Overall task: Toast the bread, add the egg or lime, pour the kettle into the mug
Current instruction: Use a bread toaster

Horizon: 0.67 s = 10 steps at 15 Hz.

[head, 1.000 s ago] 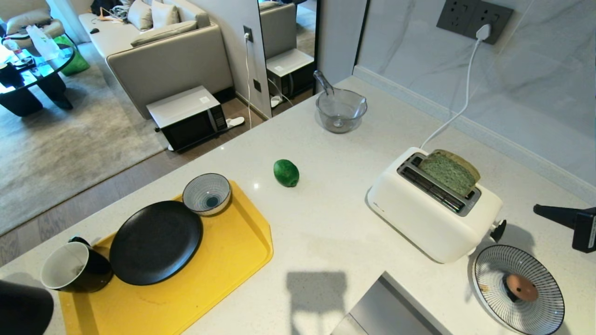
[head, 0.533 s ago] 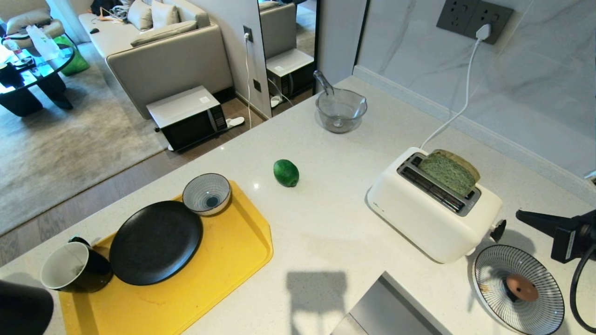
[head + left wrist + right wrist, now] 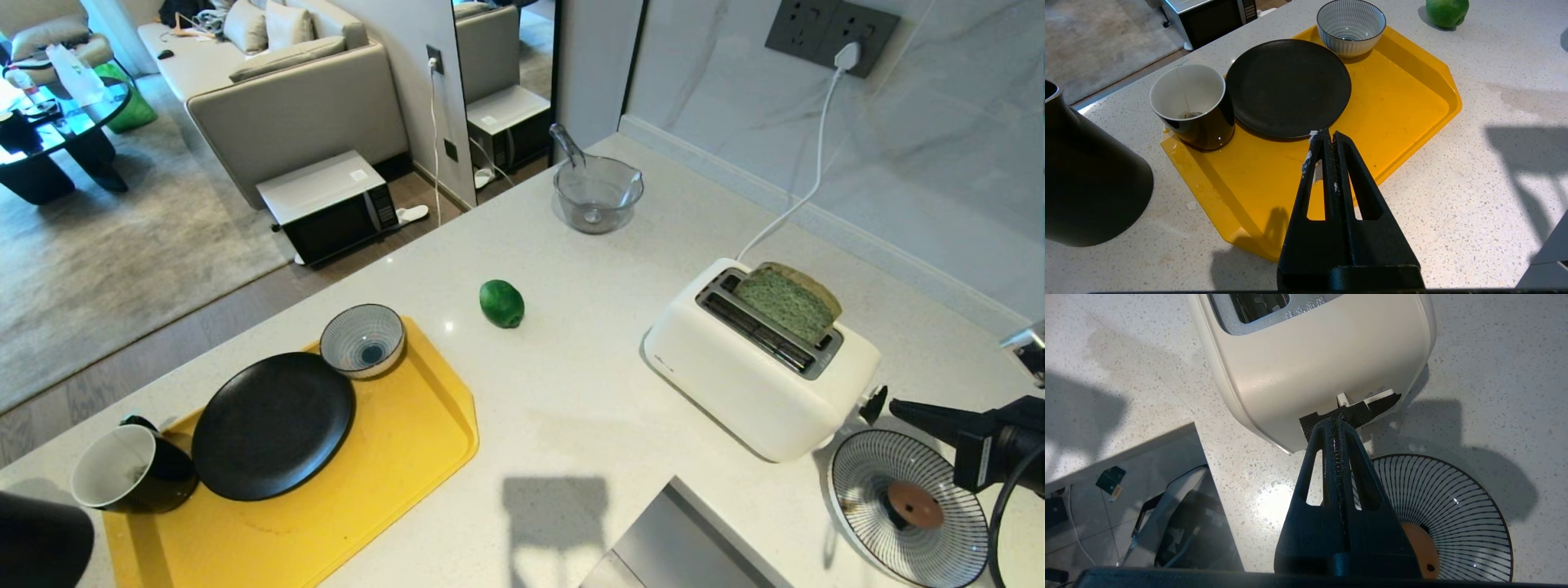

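Right wrist view: striped plate [image 3: 1457,506] with egg [image 3: 1423,551] beside toaster [image 3: 1310,363] — right gripper [image 3: 1336,421], pressed shut and empty, tips at the toaster's black lever [image 3: 1355,414].

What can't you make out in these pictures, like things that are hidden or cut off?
- Kettle: cut off by the picture edge in the left wrist and head views; lid, handle and spout unseen.
- Egg: half hidden behind the right gripper in the right wrist view.
- Bread: lower part sunk in the toaster slot.
- Toaster lever: a small part covered by the right gripper's tips; contact unclear.
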Available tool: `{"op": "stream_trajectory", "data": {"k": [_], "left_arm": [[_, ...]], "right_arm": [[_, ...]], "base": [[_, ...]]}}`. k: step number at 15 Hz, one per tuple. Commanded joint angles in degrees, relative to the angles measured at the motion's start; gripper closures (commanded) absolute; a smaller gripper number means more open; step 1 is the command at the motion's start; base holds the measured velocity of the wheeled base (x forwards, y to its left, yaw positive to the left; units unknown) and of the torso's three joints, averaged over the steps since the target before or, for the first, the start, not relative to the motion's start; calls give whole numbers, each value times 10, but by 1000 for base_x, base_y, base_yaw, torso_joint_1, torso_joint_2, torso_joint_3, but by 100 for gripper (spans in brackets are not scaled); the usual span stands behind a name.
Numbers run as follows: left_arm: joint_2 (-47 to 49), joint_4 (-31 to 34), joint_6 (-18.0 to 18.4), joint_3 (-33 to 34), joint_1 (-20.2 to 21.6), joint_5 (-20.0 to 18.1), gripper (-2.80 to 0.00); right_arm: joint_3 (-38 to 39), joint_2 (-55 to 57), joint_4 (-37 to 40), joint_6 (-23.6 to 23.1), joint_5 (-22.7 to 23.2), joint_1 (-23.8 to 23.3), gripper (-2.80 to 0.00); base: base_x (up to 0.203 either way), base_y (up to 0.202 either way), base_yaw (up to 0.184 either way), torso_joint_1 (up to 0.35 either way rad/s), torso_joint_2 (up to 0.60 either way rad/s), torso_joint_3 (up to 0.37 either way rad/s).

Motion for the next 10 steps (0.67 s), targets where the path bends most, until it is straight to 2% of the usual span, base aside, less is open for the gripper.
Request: {"op": "stream_trajectory", "data": {"k": [1, 10], "left_arm": [[-1, 0, 0, 10, 0, 0, 0], [-1, -1, 0, 10, 0, 0, 0]], "right_arm": [[-2, 18, -6, -1, 8, 0, 0], [-11, 64, -28, -2, 16, 2, 0]], "base": [[0, 0, 0, 0, 0, 0], [0, 0, 0, 0, 0, 0]]}}
